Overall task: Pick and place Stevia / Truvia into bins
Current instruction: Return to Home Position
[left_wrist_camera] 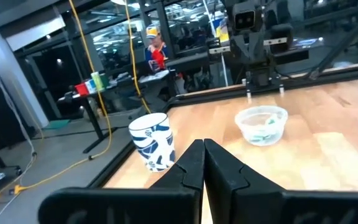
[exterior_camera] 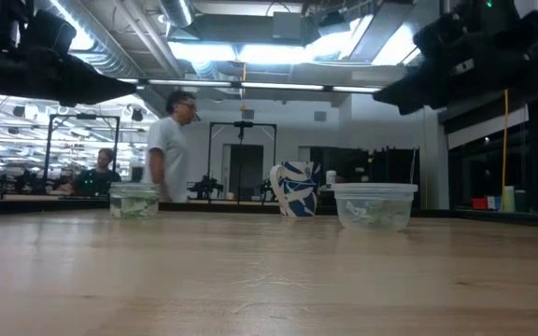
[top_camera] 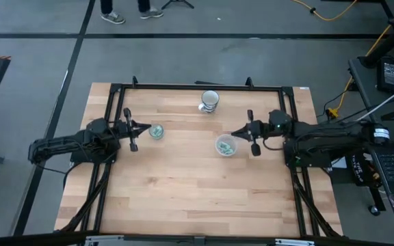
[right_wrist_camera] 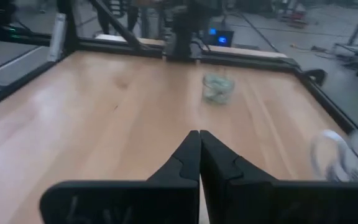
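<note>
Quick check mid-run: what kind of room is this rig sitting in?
Probably a robotics lab or workshop: exposed ceiling ducts, a person standing beyond the table, and yellow cable on the grey floor.

The narrower round clear plastic cup (exterior_camera: 134, 190) stands upright on the left of the wooden desk (exterior_camera: 250, 271), with light green-and-white sweetener packets (exterior_camera: 136, 209) inside. The wider round clear plastic cup (exterior_camera: 375, 192) stands upright right of centre, well apart, also holding crumpled packets.

Wooden table (top_camera: 183, 191) with narrower clear cup (top_camera: 156, 132), wider clear cup (top_camera: 226, 145), blue-patterned cup (top_camera: 210, 100).
</note>
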`<state>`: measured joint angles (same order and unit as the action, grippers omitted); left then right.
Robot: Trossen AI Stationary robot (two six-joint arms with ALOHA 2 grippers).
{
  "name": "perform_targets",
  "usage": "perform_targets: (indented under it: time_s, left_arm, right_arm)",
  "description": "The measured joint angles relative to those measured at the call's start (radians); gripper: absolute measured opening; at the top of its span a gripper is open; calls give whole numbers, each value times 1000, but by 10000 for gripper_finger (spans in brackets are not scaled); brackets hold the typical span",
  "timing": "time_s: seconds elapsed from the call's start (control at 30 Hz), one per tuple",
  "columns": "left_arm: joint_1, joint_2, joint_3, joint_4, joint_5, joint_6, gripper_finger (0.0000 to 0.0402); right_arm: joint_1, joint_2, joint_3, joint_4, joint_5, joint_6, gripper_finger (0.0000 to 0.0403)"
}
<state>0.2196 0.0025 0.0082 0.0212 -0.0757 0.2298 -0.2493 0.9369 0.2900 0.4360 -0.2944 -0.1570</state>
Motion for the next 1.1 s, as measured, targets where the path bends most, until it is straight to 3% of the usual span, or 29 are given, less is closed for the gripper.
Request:
perform_targets:
  time_s: [0.3, 0.53, 0.73, 1.1]
  left_arm:
    - [35, 0, 0, -3, 26, -23, 2]
    - [35, 0, 0, -3, 26, -45, 3]
    - [35, 1, 0, -3, 26, -60, 2]
    - [35, 1, 0, -6, 50, -97, 2]
  right_arm:
    - [-151, -234, -153, 38, -22, 45, 4]
    - [-177, -381, -233, 52, -22, 51, 4]
    - [-177, -413, -284, 151, -22, 48, 4]
    - [-177, -407, -283, 70, -42, 80, 4]
